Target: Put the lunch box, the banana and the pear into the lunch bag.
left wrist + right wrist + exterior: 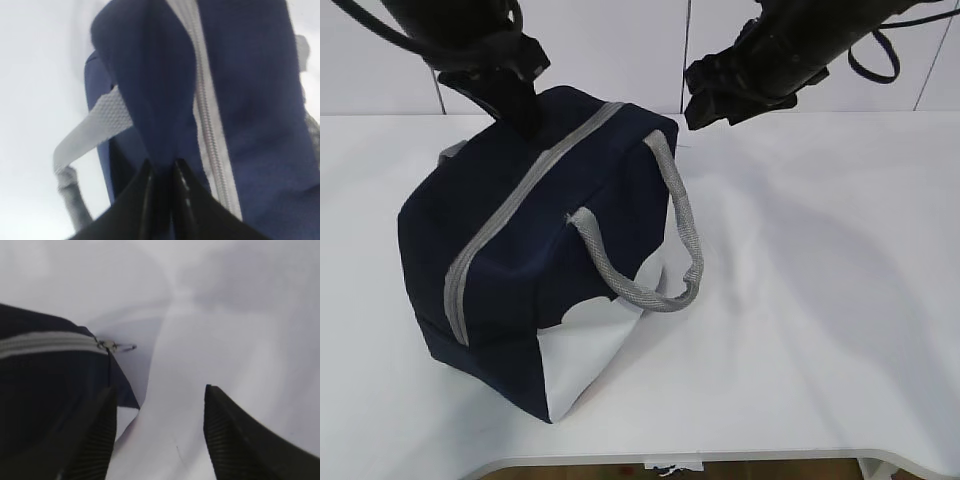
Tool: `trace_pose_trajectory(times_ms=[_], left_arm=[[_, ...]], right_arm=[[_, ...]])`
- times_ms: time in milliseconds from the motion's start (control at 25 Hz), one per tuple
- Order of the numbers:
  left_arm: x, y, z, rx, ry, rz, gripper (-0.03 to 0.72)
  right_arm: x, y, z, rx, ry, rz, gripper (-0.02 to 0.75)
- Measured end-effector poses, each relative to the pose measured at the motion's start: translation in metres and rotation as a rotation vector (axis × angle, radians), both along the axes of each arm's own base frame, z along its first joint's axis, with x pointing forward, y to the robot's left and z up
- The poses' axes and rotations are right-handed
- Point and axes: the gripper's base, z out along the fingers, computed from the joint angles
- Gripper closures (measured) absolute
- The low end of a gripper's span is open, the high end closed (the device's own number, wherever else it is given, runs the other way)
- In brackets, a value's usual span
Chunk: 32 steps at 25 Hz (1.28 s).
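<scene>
On the left gripper (162, 167): black fingers (145, 200) very close together, with a fold of dark blue cloth nipped between them. Holds the top far end of the big boxy dark-blue cloth lunch bag (520, 250) with its white lower part. Looks like a light pinch, not a hard squeeze.

On the right gripper (160, 392): wide apart, nothing in between. Hangs in the air just past the bag's other end, near the small silver ring pull (122, 346), not touching it.

Out from there: sits on its side a bit, tilted, on the white table (820, 300). Grey zipper (520, 190) closed all along the top, with the ring at its end. One grey woven handle (680, 230) flopped down over the white side.

No clear lunch box with a green lid, no yellow banana, no pear to see anywhere. Maybe inside already, but no way to tell with the zipper closed.

About handling: soft and floppy, so likely to sag and lean when pinched by the cloth. Heavier and lumpy if full. Best taken by the handle, or by a thick fold beside the zipper. Bad idea to squash the sides, in case of soft fruit inside.
</scene>
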Motion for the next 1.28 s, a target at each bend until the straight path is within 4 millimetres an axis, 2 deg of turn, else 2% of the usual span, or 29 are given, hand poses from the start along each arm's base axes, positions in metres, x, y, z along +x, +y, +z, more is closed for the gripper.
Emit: trace_pose_trajectory(times_ms=[120,200,280,560,800,1000,1120,1280], left_arm=[[0.004,0.007,0.0,-0.008,0.017,0.069,0.505],[0.005,0.009,0.001,-0.01,0.024,0.091,0.381],[0.005,0.009,0.006,-0.017,0.014,0.1,0.318],[0.001,0.012,0.031,-0.059,-0.04,0.138,0.279],[-0.021,0.024,0.065,-0.105,-0.107,0.175,0.276],[-0.06,0.053,0.09,-0.062,-0.209,0.196,0.276],[-0.093,0.075,0.096,-0.028,-0.249,0.21,0.276],[-0.144,0.103,0.102,-0.035,-0.3,0.216,0.276]], right_arm=[[-0.011,-0.005,0.011,-0.04,0.033,0.014,0.303],[-0.02,-0.008,0.017,-0.071,0.065,0.021,0.303],[-0.029,-0.013,0.023,-0.115,0.101,0.032,0.303],[-0.057,-0.027,0.062,-0.22,0.153,0.04,0.303],[-0.063,-0.032,0.075,-0.238,0.144,0.001,0.303],[-0.083,-0.038,0.093,-0.217,0.107,-0.025,0.303],[-0.109,-0.045,0.102,-0.216,0.093,-0.032,0.303],[-0.147,-0.055,0.104,-0.215,0.098,-0.039,0.303]])
